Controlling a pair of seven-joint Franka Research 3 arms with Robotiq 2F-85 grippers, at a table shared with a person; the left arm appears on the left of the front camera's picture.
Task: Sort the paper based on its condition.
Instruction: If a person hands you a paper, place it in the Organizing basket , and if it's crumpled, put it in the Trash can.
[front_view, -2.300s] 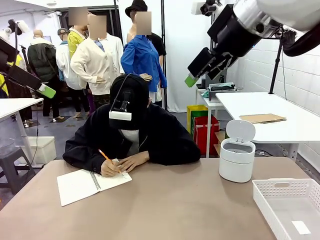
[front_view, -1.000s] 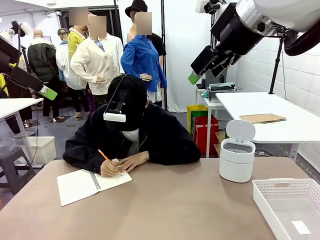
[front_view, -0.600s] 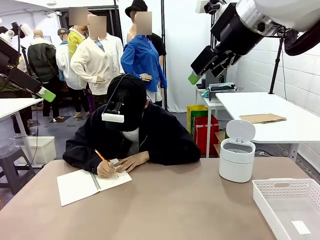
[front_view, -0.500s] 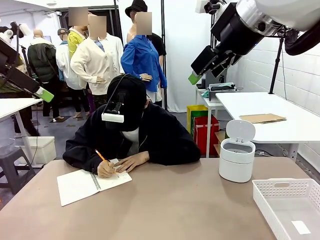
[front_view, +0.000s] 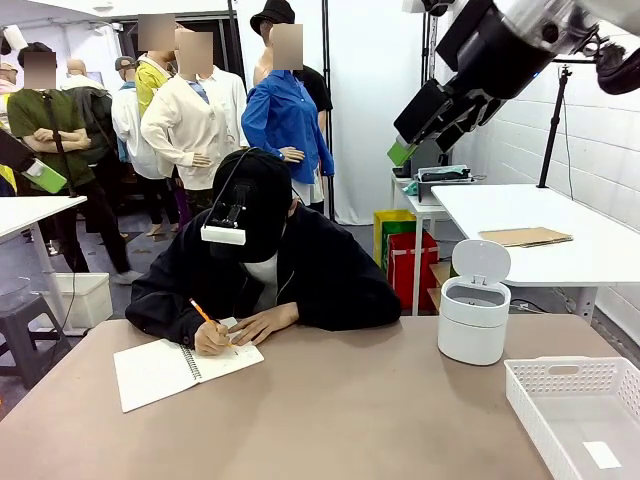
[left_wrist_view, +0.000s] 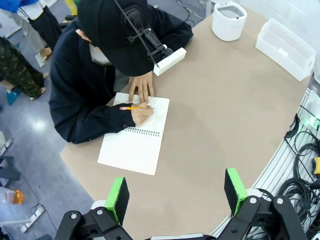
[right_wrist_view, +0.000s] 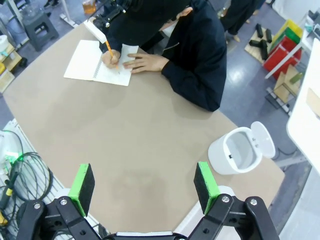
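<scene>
- Both grippers hung high above the desk (front_view: 350, 420). The left gripper (left_wrist_view: 176, 192) was wide open and empty, and so was the right gripper (right_wrist_view: 144, 186).
- The paper in sight was a page of the open notebook (front_view: 175, 368) near the far left edge of the desk. The person's hand (front_view: 212, 338) wrote on that page with a pencil (front_view: 205, 312).
- The notebook's long axis ran roughly along the far edge, a little slanted.
- The page lay below and ahead of the left gripper, which looked the nearer; the right gripper would have to cross the middle.
- An open bin (front_view: 473, 320) stood toward the far right edge and a basket (front_view: 560, 378) at the near right corner, likely the two sorting places.
- No sheet appeared ready to pick, so waiting seemed the step in hand.
</scene>
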